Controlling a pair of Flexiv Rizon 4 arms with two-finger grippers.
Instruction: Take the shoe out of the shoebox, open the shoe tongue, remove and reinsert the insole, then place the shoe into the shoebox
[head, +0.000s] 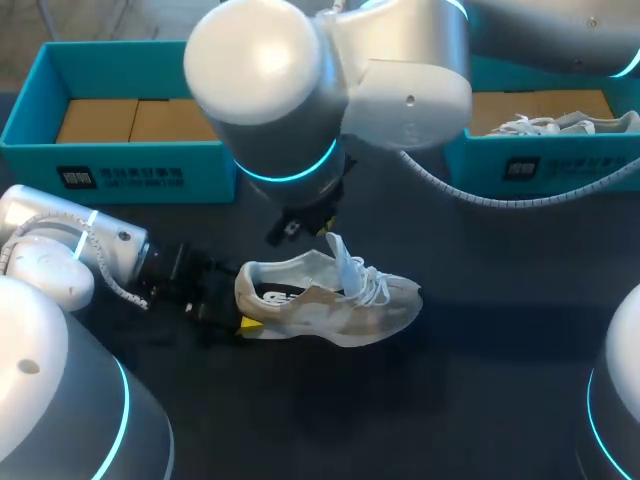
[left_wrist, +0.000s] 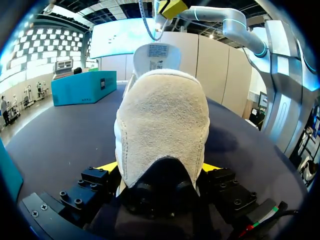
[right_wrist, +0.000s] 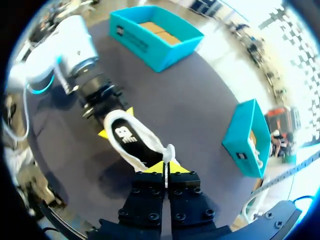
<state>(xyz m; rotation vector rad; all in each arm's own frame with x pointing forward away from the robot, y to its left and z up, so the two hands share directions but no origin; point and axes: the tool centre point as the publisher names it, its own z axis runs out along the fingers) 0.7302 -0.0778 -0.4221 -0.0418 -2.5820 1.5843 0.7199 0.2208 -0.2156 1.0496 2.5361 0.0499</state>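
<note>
A white and beige shoe (head: 330, 300) stands on its sole on the dark table, toe to the right. My left gripper (head: 240, 310) comes in low from the left, and its yellow tips press the heel (left_wrist: 162, 125) from both sides. The right arm hangs over the shoe from above. Its gripper (right_wrist: 166, 167) is shut above the white tongue (right_wrist: 167, 152), which stands lifted upright (head: 338, 255) above the laces. In the left wrist view the tongue (left_wrist: 157, 52) rises behind the heel, with a yellow tip of the right gripper (left_wrist: 167, 7) above it.
A teal shoebox (head: 120, 160) with brown cardboard inside stands at the back left. A second teal box (head: 540, 165) at the back right holds another white shoe (head: 560, 122). My right arm's large joint (head: 270, 90) hangs over the table's middle.
</note>
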